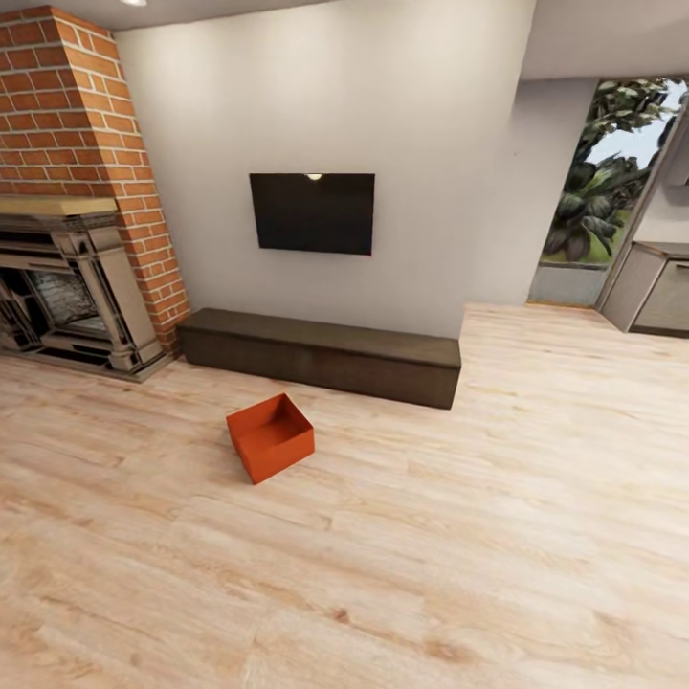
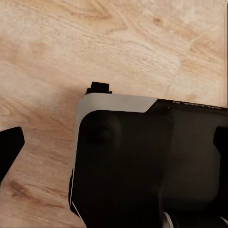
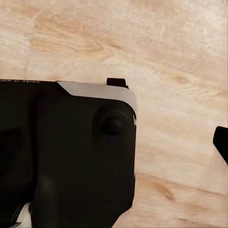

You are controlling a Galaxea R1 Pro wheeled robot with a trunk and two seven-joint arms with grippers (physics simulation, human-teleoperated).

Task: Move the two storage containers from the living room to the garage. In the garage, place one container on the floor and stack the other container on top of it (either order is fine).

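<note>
Head view gave us one orange-red storage container [image 1: 271,437] sitting open-topped on the light wood plank floor [image 1: 478,536] of the living room, in front of the dark low bench [image 1: 322,355] under the wall TV [image 1: 312,212], with the brick fireplace [image 1: 67,287] off to its left. Our wrist views faced the robot's dark base [image 2: 142,161] above the planks; we could not tell whether either gripper was apart or together.

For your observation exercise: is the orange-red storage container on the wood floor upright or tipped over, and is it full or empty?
Upright and empty: the storage container sits flat on the wood floor, opening upward, bare inside.
</note>
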